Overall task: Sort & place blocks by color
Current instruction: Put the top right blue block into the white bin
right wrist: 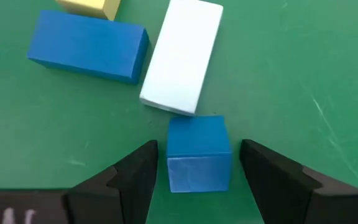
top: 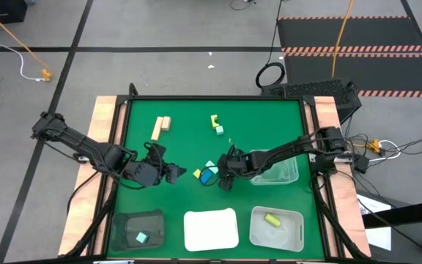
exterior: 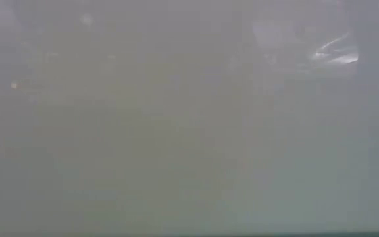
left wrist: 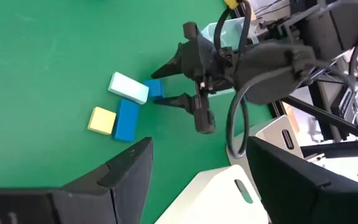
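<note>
A blue cube [right wrist: 197, 152] rests on the green table next to a pale mint bar [right wrist: 182, 56], a blue bar [right wrist: 86, 45] and a yellow cube [right wrist: 92, 6]. My right gripper [right wrist: 197, 168] is open and low over the table, one finger on either side of the blue cube, with a small gap on each side. In the left wrist view it shows at the cube [left wrist: 156, 89]. My left gripper [top: 178, 173] is open and empty, just left of this cluster [top: 207, 174]. Two tan blocks [top: 160, 127] and a yellow and mint pair [top: 217, 125] lie farther back.
Along the near edge stand a dark tray [top: 123, 220] with a mint block [top: 141, 237], a white tray [top: 211, 229] and a clear bin [top: 295, 235] with a yellow-green cylinder [top: 272, 219]. Another clear bin [top: 280, 174] sits under my right arm. The low view shows only haze.
</note>
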Available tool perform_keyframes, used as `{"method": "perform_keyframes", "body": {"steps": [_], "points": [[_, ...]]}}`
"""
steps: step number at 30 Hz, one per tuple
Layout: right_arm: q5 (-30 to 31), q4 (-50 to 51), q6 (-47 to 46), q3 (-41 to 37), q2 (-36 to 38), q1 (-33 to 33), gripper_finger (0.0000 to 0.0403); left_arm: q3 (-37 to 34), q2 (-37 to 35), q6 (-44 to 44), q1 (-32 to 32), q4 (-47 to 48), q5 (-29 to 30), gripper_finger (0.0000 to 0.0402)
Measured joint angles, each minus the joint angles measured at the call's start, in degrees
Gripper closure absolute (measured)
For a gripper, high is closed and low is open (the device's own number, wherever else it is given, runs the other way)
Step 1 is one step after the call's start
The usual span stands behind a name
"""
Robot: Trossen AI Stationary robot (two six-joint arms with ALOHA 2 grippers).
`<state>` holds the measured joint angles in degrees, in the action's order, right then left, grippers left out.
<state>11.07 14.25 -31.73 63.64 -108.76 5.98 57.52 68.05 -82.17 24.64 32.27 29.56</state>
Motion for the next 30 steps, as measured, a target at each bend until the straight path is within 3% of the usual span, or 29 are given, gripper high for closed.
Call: {"method": "perform_keyframes", "body": {"steps": [5,11,18,24,30], "points": [[0.79,0.13,-0.20,0.00,-0.48,0.20,0.0206,0.00,0.00,0.01,0.00,0.02,-0.05,0.0144],[0.88,0.41,-0.28,-0.09,-0.10,0.24,0.0288,0.00,0.00,0.85,0.00,-0.02,-0.09,0.0144],[-2.61,1.73,1.63,-0.37,2.62,0.02,0.0288,0.00,0.12,0.83,0.00,-0.02,-0.09,0.0144],[-3.13,-0.10,7.96,-0.27,11.08,-0.02,0.0288,0.00,2.34,-2.72,-1.48,-1.32,0.14,0.0144],[-1.99,-8.48,16.38,-0.35,17.10,0.54,0.0288,-0.01,6.22,-2.96,-3.03,-10.90,0.42,0.0144]]}}
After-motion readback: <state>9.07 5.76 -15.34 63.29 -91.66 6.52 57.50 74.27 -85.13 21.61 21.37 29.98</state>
